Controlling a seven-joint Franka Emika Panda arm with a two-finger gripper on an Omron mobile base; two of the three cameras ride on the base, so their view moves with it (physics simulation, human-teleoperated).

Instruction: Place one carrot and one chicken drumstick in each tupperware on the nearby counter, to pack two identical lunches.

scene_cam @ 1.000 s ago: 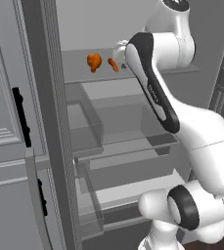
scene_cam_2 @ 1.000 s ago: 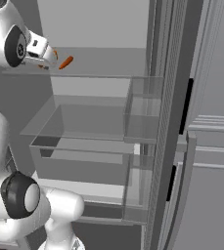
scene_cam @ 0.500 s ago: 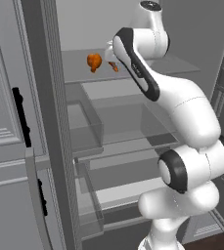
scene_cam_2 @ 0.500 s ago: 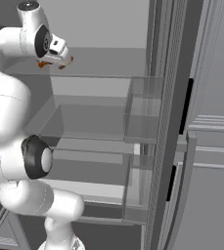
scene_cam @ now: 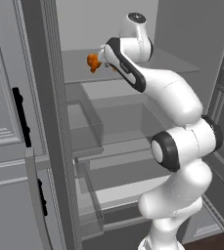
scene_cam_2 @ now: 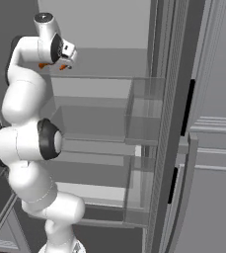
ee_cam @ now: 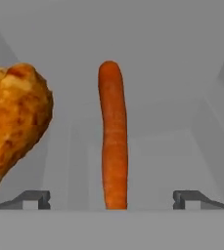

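The end effector (ee_cam: 111, 200), its two dark finger tips spread wide and gripping nothing, reaches into an open grey refrigerator at the upper glass shelf (scene_cam: 172, 63). In the hand view, a long, smooth orange carrot (ee_cam: 113, 136) runs from 6 o'clock toward 12 o'clock, lined up in the gap between the fingers (ee_cam: 33, 199) (whether either tip touches it cannot be told). At 9 o'clock of the carrot, set apart from it, lies a golden-brown, crisp-skinned chicken drumstick (ee_cam: 13, 127), its thick end uppermost in that view and its left side cut off by the frame edge.

From the left base view, the white jointed arm (scene_cam: 177, 141) rises from 5 o'clock and bends up toward 11 o'clock, its wrist against the upper shelf, with the drumstick (scene_cam: 93, 62) peeking out at 9 o'clock of the wrist. The right base view shows the arm at 10 o'clock, with slivers of orange food (scene_cam_2: 64, 66) beside the hand. Below sit clear plastic drawers (scene_cam: 86, 122), and a grey panelled kitchen cabinet (scene_cam: 11, 146) stands at 9 o'clock, a black handle (scene_cam: 21, 117) on its face.
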